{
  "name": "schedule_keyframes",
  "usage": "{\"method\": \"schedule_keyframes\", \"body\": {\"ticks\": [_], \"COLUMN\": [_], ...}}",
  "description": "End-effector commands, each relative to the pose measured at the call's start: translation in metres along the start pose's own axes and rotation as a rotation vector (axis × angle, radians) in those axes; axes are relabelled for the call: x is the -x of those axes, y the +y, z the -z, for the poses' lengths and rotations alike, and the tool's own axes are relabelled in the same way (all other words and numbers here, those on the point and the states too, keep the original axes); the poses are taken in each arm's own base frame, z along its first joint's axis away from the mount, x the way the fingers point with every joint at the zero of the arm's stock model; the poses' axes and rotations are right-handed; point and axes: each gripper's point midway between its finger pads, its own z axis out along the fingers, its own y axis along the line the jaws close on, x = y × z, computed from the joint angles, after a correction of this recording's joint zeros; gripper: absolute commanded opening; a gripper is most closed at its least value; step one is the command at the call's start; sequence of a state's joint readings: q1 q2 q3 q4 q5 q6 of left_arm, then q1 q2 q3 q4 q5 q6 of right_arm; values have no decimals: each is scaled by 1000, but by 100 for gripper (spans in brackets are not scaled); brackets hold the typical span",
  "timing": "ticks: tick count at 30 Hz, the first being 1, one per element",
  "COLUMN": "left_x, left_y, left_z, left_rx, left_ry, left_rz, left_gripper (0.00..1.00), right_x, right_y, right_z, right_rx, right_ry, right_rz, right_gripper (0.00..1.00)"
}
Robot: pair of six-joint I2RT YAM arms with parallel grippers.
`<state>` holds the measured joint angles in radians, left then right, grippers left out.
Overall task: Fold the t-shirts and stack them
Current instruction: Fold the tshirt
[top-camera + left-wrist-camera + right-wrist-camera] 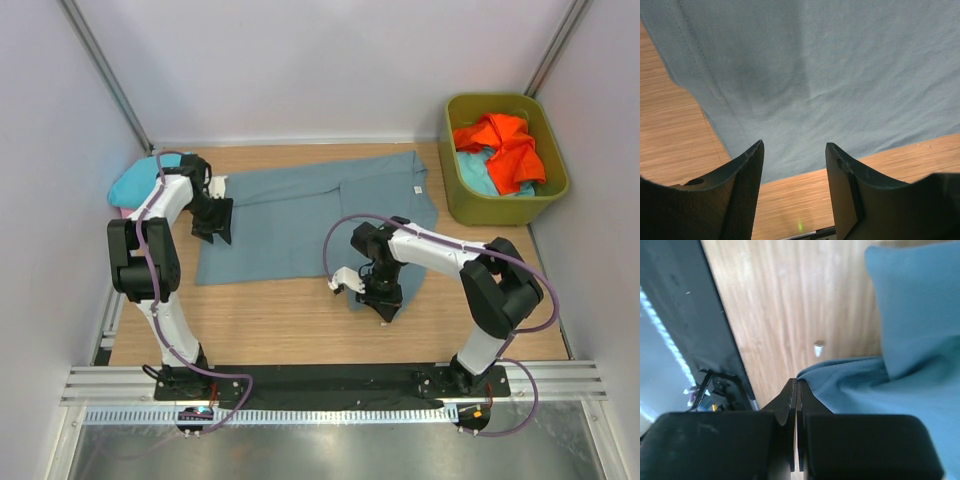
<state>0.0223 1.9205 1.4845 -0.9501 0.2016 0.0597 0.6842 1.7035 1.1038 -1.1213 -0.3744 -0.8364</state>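
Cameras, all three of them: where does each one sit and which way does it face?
Top external: above and behind the bases, looking down on the table; both arms show, grey-blue t-shirt between them.
Left wrist: on the left gripper, looking past its open fingers at the shirt's edge.
Right wrist: on the right gripper, fingers shut on the shirt's hem, table beyond.
Shared: every view shows that shirt on the wooden table.

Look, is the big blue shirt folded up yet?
Not yet. The grey-blue shirt lies mostly spread flat on the table; only its near right corner is bunched, pinched in the shut right pincer.
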Motion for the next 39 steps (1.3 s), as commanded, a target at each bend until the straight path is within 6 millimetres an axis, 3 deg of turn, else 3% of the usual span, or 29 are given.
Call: {"method": "schedule_keyframes", "body": {"ticks": [1, 8, 14, 19, 21, 22, 25, 27, 28, 29, 32, 39], "left_x": [9, 5, -3, -27, -24, -35, -36, -37, -49, -40, -46, -61], "left_y": [-1, -1, 11, 51, 56, 60, 66, 68, 68, 65, 62, 46], "left_z": [8, 22, 33, 36, 45, 39, 37, 33, 23, 26, 15, 8], "left_rx": [2, 16, 97, 294, 331, 341, 363, 358, 320, 299, 177, -56], "left_ry": [-31, -52, -99, -102, -133, -112, -141, -131, -68, -81, -42, 43], "left_rz": [-4, -22, -86, -353, -480, -516, -601, -583, -546, -522, -360, -149], "left_gripper": [54, 54, 54, 71, 71, 71, 71, 68, 65, 62, 51, 50], "right_x": [-3, -14, -11, -9, -10, -9, -13, -13, -12, -13, -11, -11], "right_y": [27, 42, 32, 18, 18, 17, 15, 13, 12, 11, 5, 1], "right_z": [10, 21, 33, 48, 52, 53, 49, 48, 49, 50, 52, 51], "right_rx": [73, 102, -33, -176, -211, -229, -244, -244, -247, -249, -257, -255], "right_ry": [-8, 36, -19, -84, -106, -118, -118, -125, -130, -130, -134, -129], "right_rz": [49, 66, 63, 31, 23, 19, 2, -16, -19, -22, -33, -40], "right_gripper": [1, 1, 1, 1, 1, 1, 1, 1, 1, 1, 1, 1]}}
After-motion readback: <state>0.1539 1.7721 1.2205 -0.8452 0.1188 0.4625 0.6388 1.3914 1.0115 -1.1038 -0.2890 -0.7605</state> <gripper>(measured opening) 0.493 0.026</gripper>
